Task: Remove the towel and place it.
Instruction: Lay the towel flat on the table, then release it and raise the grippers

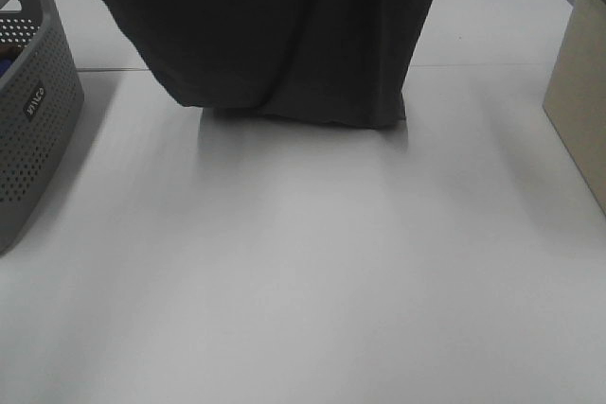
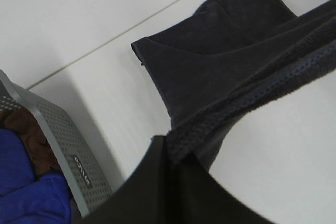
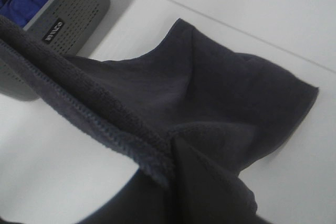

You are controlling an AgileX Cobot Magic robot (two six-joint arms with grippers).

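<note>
White table (image 1: pixel 303 281) below: soft, floppy towel (image 1: pixel 284 35) hangs from left gripper (image 2: pixel 169 149) and right gripper (image 3: pixel 170 153), both pinched shut on its hem (likely the best hold).

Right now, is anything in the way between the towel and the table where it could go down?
Nothing visible. The towel hangs over bare white table, its lower edge resting on it. The grey basket sits off to the left and a beige box off to the right, both apart from the towel.
</note>
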